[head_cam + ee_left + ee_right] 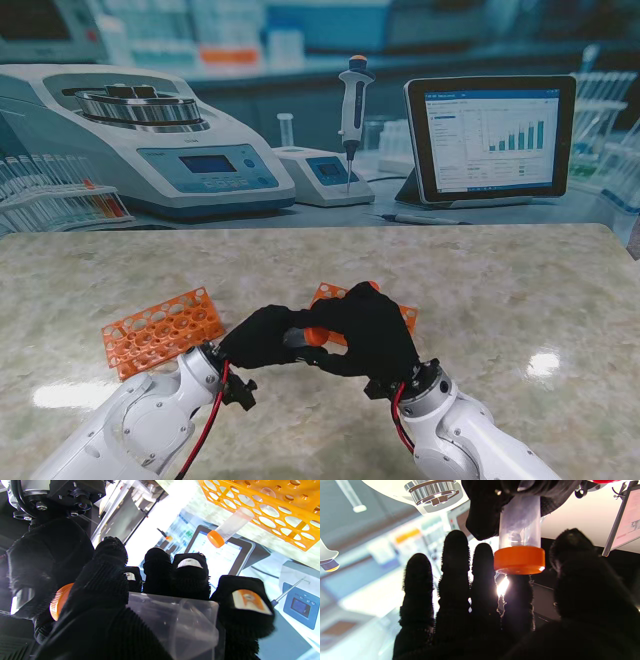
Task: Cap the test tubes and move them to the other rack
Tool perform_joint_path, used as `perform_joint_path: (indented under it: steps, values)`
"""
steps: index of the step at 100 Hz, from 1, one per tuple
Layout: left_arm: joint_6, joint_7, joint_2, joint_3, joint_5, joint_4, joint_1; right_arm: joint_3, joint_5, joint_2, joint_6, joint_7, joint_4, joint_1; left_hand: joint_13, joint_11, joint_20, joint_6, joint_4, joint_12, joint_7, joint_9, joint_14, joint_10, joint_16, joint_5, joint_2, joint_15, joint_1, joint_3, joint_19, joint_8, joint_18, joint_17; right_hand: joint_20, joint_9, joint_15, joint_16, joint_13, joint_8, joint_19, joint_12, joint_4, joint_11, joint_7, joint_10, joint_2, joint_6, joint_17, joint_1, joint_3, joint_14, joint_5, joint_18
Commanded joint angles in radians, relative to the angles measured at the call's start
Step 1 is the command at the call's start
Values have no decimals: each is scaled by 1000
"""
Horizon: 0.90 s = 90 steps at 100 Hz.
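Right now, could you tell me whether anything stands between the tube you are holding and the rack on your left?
My left hand does: the tube is in my left hand, and the hand lies between it and the left rack.

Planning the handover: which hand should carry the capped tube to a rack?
Right, probably. The left hand still grips the clear plastic tube; the right hand already reaches its orange screw cap.
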Motion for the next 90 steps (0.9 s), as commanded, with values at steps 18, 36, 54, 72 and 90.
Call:
perform_joint_path:
  steps: [18,36,54,72,90]
  values:
    - [-11,7,-3,0,4,-8,6,-9,-4,3,-39,24,12,6,19,-3,4,-49,-6,6,49,-8,-39,-44,-10,19,26,16,12,27,188,42,-129,38,-25,10,9,7,46,-92,15,14,-42,24,159,9,-91,-46,50,64,153,-33,-51,-26]
    - [-16,9,-3,0,5,-9,8,-12,-7,8,-81,49,18,16,17,-3,4,-49,-6,7,49,-8,-38,-45,-10,19,25,15,13,27,187,42,-129,37,-34,31,20,12,75,-131,22,129,-73,30,253,10,-118,-50,100,137,304,-49,-79,-41]
    - [-24,11,-4,2,4,-5,4,-17,-10,12,-113,82,20,26,16,-3,3,-49,-7,7,49,-9,-37,-45,-10,19,26,14,13,27,186,42,-128,37,-43,62,43,46,99,-141,30,184,-57,21,304,14,-78,-47,151,229,429,-46,-67,-53]
    - [-29,14,-4,0,7,-21,16,-18,3,13,-155,127,24,35,12,-4,1,-49,-8,8,49,-12,-36,-45,-10,18,24,12,14,27,181,43,-125,36,-66,82,53,39,140,-31,38,211,-45,53,213,16,-18,-15,218,290,535,-60,5,-84]
    - [-31,14,-3,-2,11,-32,25,-1,35,11,-207,200,18,33,8,-4,-2,-48,-9,9,49,-14,-34,-45,-9,17,24,10,15,27,172,44,-118,35,-59,73,72,45,165,51,38,238,-40,110,171,25,51,2,264,307,576,-71,38,-109]
